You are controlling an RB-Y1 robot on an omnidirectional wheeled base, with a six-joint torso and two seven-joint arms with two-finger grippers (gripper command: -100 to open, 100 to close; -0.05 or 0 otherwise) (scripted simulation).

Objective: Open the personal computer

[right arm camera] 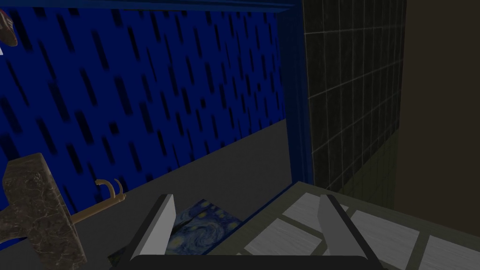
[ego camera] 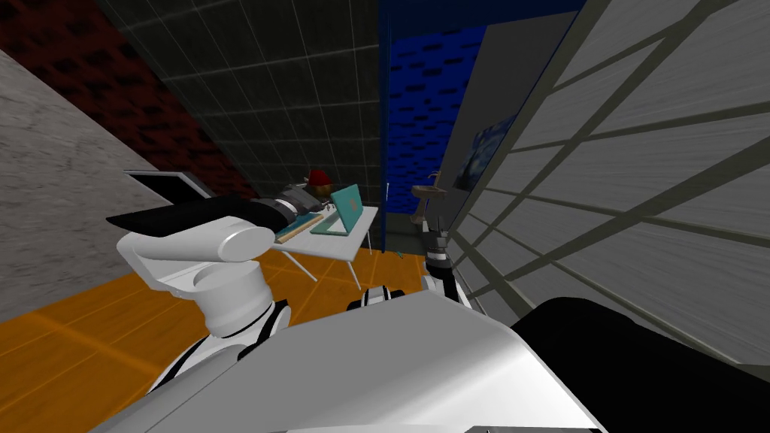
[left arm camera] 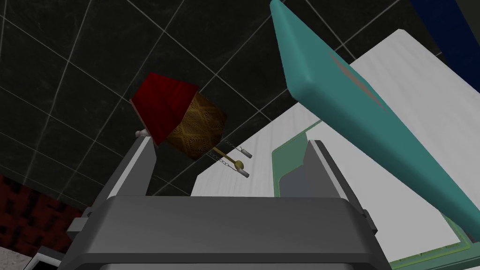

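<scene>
Left wrist view: left hand (left arm camera: 229, 142) spread wide, empty, just before the laptop (left arm camera: 356, 108); lid stands raised, likely needs only pushing wider.

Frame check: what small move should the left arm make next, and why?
Probably ease the left tool back from the teal laptop: its lid already stands raised off the base on the white table, and the open fingers hold nothing.

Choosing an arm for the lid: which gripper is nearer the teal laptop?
Left. The left gripper is open at the laptop, beside its raised lid; the right gripper hangs away by the wall.
</scene>
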